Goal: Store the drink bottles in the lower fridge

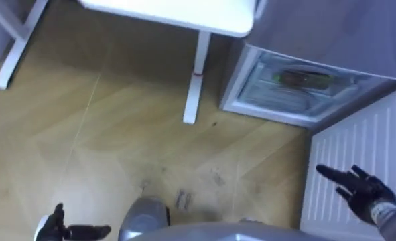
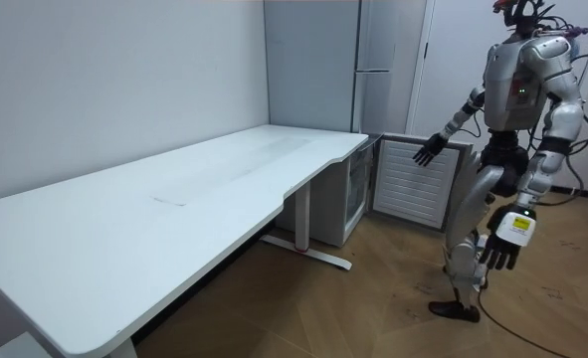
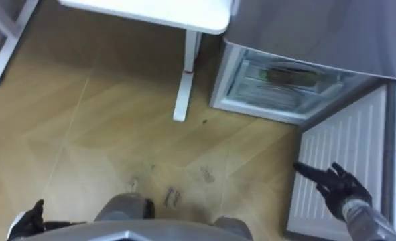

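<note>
The right hand [image 1: 362, 187] is reaching out over the inner face of the fridge door [image 1: 358, 144], with its fingers straight and spread and nothing in them. Whether the fingertips are touching the ribbed white panel I cannot tell. That reach is probably about the door: it is hanging wide open beside the robot, and a flat, open hand near its edge is well placed to swing it shut.

The left hand [image 1: 67, 231] is hanging low at the robot's side above the wooden floor [image 1: 117, 134]. It is loosely open and carrying nothing.

The lower fridge [image 1: 265, 107] is standing open just past the end of the white counter [image 1: 184, 13]. A greenish drink [image 1: 305, 79] is lying on its side on a shelf inside, though I cannot make out whether it is a bottle or a can. It is lying flat, perhaps because the shelf space is low.

In the room view the robot is standing upright on the floor, facing the open door, with the counter stretching away to the room view's left. With both hands free, the loading seems far along, and closing the door looks like the likely next step.
</note>
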### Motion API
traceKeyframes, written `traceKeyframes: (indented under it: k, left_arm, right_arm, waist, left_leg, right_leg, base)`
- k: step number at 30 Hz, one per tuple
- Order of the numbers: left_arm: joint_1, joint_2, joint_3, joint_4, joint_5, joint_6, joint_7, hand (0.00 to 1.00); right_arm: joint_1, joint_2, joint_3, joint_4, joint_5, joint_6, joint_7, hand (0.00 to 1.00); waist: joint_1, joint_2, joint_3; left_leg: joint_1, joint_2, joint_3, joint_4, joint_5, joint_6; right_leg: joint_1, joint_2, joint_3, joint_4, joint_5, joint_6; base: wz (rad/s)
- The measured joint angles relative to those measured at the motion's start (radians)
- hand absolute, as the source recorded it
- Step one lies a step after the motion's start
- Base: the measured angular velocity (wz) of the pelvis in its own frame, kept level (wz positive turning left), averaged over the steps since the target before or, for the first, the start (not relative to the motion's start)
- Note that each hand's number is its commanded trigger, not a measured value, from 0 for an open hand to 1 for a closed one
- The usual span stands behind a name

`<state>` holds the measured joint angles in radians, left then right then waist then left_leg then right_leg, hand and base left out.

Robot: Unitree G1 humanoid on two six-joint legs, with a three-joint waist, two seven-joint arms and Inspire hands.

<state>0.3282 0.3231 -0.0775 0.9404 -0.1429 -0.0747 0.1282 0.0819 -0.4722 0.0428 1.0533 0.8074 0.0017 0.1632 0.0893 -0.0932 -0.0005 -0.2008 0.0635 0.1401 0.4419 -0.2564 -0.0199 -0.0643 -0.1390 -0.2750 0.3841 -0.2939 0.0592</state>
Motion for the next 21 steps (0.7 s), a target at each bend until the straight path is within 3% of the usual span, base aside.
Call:
traceKeyframes:
  k: [5, 10, 17, 21]
  left_arm:
    - [0.0, -0.011, 0.027, 0.01, 0.048, 0.0, 0.0, 0.0]
    - [0.014, -0.039, 0.147, 0.008, 0.073, 0.002, 0.05, 0.0]
    - [-0.004, -0.043, 0.174, 0.002, 0.075, 0.0, 0.059, 0.0]
    - [-0.003, -0.042, 0.189, 0.012, 0.075, 0.001, 0.058, 0.0]
  right_arm:
    - [-0.003, 0.0, -0.063, -0.093, -0.131, -0.012, -0.071, 0.0]
    - [-0.017, -0.003, -0.214, -0.222, -0.21, -0.027, -0.185, 0.0]
    - [-0.072, -0.038, -0.27, -0.31, -0.282, -0.057, -0.305, 0.0]
    - [-0.088, -0.08, -0.301, -0.349, -0.317, -0.059, -0.352, 0.0]
  waist:
    - [-0.031, -0.009, 0.0013]
    - [-0.061, -0.019, -0.0015]
    - [-0.087, -0.028, 0.0043]
    - [-0.095, -0.035, 0.0134]
  left_leg:
    - [0.06, -0.003, 0.01, -0.031, 0.003, 0.002]
    - [0.109, -0.017, 0.023, -0.077, 0.012, 0.005]
    - [0.129, -0.017, 0.037, -0.107, 0.017, 0.002]
    - [0.159, -0.018, 0.047, -0.126, 0.018, 0.002]
  right_leg:
    - [0.062, 0.005, 0.006, -0.055, 0.018, 0.008]
    - [0.098, 0.0, 0.019, -0.094, 0.029, 0.016]
    - [0.101, 0.004, 0.039, -0.112, 0.04, 0.014]
    - [0.124, 0.006, 0.057, -0.133, 0.05, 0.018]
  base:
    - [-0.06]
    - [-0.07]
    - [-0.1]
    - [-0.14]
